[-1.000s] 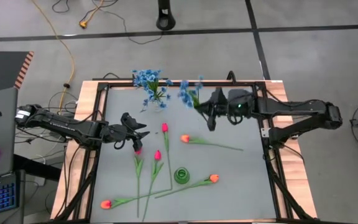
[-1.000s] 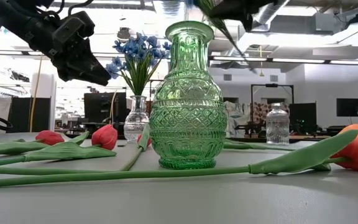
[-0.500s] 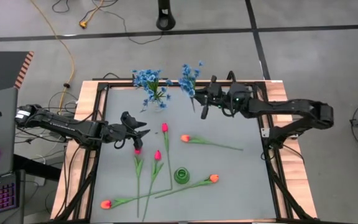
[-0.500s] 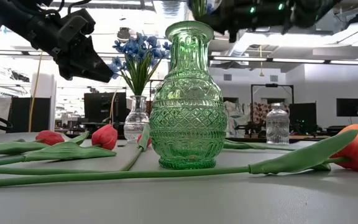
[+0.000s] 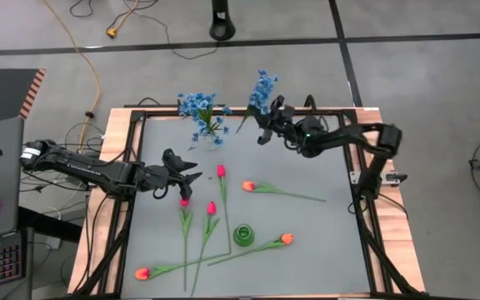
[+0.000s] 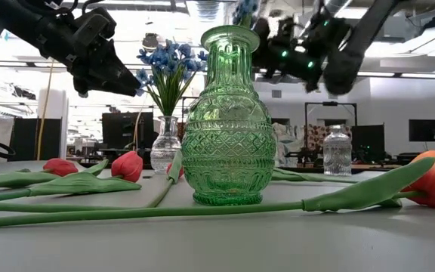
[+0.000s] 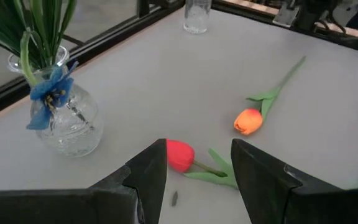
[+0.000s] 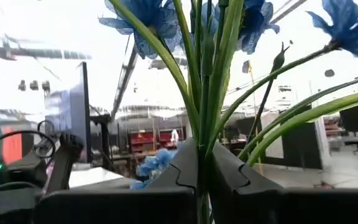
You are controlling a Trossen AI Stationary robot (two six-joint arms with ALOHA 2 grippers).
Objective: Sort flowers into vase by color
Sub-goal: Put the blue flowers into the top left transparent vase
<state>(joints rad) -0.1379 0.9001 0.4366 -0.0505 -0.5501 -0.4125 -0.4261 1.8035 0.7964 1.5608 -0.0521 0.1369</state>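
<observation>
High view shows the right gripper (image 5: 267, 127) raised near the table's (image 5: 332, 242) far edge, just to the right of the clear vase (image 5: 212, 137) that already carries a bunch of blue flowers (image 5: 197, 106). Its jaws are clamped on the green stems of a second blue bunch (image 5: 262, 90), blossoms uppermost; the right wrist view confirms the stems pinched between the two dark fingers (image 8: 182, 171). Holding the bunch low on the stems and upright looks deliberate: it leaves the cut ends free below to be steered into a narrow neck, and the clear vase beside it is the likely goal, since blue goes with blue.

The left gripper (image 5: 188, 177) hovers toward the table's left edge with its jaws apart, and the left wrist view frames a pink-red tulip (image 7: 180, 155) lying flat just beyond its fingers (image 7: 151, 171), as though lined up for the next pick.

The remaining flowers lie loose on the surface: more pink-red tulips (image 5: 211, 208) mid-table, an orange tulip (image 5: 248, 186) nearer the centre, another (image 5: 287, 238) beside the green vase (image 5: 243, 235), and a third (image 5: 142, 272) near the front left corner. The green vase stands empty toward the front edge, and a small clear bottle (image 6: 337, 150) stands behind it.
</observation>
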